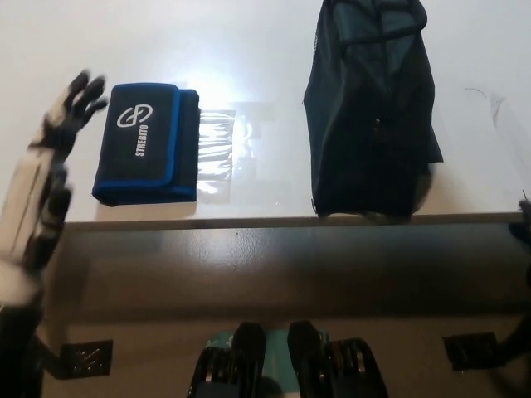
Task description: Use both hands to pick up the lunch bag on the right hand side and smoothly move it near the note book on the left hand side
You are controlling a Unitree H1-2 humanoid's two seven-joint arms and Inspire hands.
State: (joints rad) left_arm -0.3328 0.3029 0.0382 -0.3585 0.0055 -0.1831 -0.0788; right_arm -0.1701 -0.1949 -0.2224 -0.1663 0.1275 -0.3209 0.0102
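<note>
The lunch bag [373, 108] is dark, soft and upright on the right half of the white table [249, 50], close to the front edge. On the left lies the note book [148, 143], black with a blue border and white lettering. My white left hand [46, 170] is raised just left of the note book, open, with its fingers [79, 95] spread and reaching level with the book's far corner. It touches nothing that I can see and is far from the bag. Only a sliver of my black right hand shows.
A clear plastic sheet [220, 153] lies flat between the note book and the bag. The table's front edge [249, 221] runs across the middle of the picture. A thin dark wire [489, 98] lies right of the bag.
</note>
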